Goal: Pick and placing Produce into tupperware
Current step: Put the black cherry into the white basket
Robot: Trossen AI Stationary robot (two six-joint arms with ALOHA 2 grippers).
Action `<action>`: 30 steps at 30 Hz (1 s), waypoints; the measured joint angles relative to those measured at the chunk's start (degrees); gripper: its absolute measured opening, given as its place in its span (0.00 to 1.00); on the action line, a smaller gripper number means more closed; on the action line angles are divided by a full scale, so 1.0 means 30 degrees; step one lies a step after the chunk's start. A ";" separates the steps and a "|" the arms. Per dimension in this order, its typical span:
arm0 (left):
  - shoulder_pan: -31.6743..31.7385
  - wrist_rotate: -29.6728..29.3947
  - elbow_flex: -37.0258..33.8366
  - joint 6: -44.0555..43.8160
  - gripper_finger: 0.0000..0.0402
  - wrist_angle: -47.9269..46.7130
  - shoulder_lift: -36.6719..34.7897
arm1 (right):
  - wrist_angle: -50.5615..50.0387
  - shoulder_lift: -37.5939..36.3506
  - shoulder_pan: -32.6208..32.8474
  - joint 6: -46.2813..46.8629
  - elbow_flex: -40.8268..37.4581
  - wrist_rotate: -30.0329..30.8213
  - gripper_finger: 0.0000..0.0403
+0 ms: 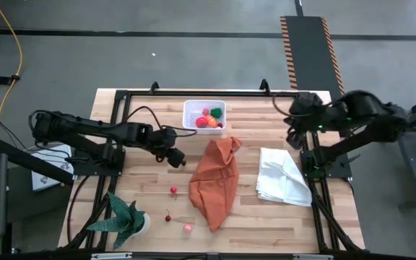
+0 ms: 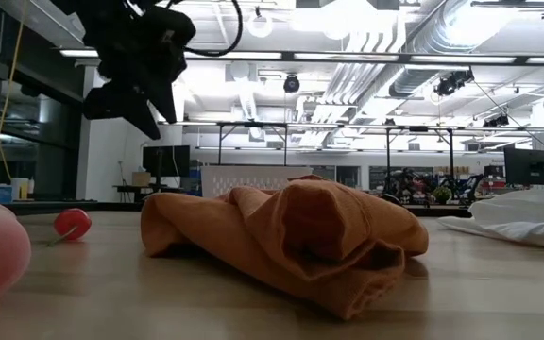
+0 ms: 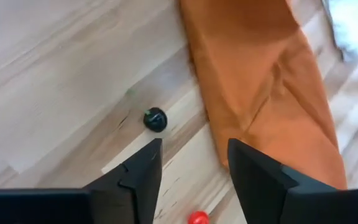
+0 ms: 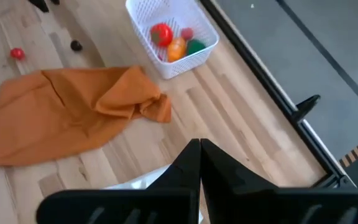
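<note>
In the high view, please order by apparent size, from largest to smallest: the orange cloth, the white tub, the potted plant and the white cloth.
1. orange cloth
2. white cloth
3. potted plant and white tub: they look similar in size, so I do not rank them.
</note>
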 joint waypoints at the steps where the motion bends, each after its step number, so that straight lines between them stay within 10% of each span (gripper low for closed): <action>1: -0.0007 -0.0133 0.0006 -0.0405 0.40 0.0140 0.0152 | -0.0088 -0.0264 0.0000 0.0041 0.0000 0.0116 0.00; 30: -0.0022 -0.0327 -0.0007 -0.6462 0.38 0.0851 0.3867 | -0.0785 -0.4009 -0.0051 -0.3149 0.0000 0.1589 0.00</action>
